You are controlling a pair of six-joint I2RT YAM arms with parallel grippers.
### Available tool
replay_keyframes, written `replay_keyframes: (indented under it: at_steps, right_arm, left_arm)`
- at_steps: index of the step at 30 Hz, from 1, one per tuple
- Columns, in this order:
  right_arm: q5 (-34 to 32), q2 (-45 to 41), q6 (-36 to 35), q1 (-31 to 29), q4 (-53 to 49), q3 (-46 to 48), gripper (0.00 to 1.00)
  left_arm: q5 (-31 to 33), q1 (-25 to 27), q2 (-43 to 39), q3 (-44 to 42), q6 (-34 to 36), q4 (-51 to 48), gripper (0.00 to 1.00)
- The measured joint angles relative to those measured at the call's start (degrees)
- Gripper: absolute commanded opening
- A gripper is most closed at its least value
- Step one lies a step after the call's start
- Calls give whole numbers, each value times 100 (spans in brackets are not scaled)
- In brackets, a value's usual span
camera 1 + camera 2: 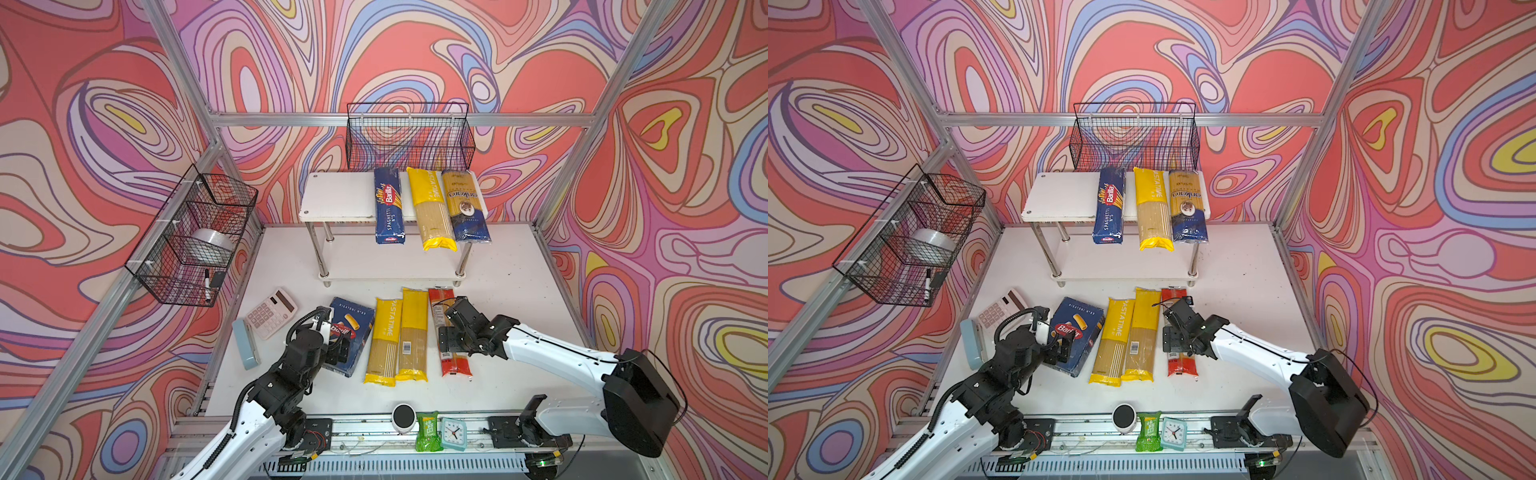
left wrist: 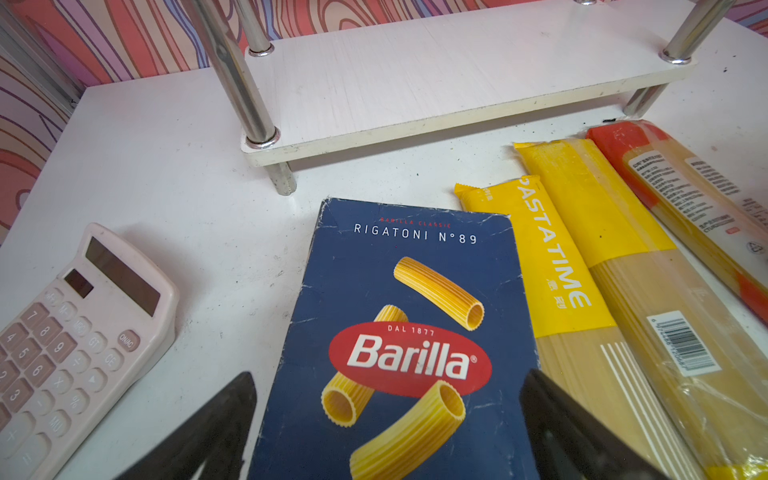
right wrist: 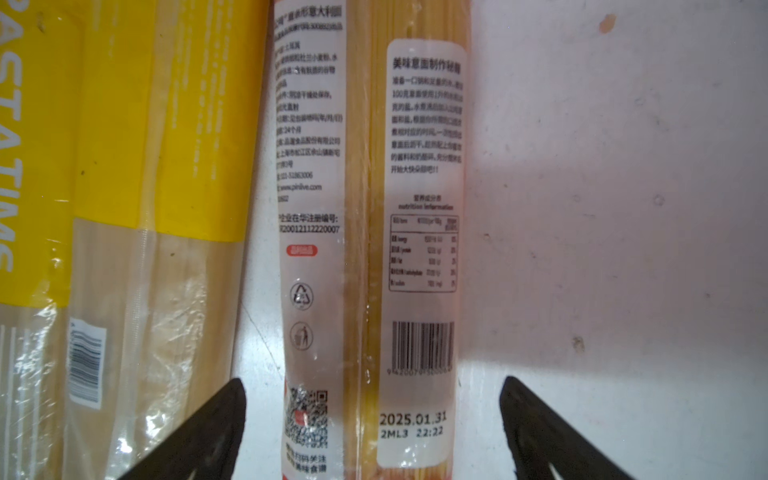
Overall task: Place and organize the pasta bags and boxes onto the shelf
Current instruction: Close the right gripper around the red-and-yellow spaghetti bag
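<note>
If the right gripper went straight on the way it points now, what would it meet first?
The red-ended spaghetti bag, lying centred ahead of the open right gripper in its wrist view. The gap to it is hard to judge.

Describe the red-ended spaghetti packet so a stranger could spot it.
Start at the white two-tier shelf; on the table in front of it, look right of the blue rigatoni box and two yellow-ended packets. The red-ended packet ends that row, the only one with red ends.
</note>
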State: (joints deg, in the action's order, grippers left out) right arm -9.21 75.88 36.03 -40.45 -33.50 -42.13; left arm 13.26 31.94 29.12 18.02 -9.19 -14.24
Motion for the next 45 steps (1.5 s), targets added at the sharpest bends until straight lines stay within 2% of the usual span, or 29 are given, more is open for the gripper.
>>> replay_keyframes:
  at_steps: [12,19,34,45]
  right_arm:
    - [247,466,-96,0,509,0,98]
    - [85,925,-94,2,472,-33,98]
    - [-87,1097,-81,0,697,-31,98]
    - [-240,1084,-35,0,887,55,84]
  left_arm:
    - [0,0,13,0,0,0,100]
    - [-2,0,22,0,0,0,100]
    - [-13,0,105,0,0,31,100]
    - [-17,0,131,63,0,42,100]
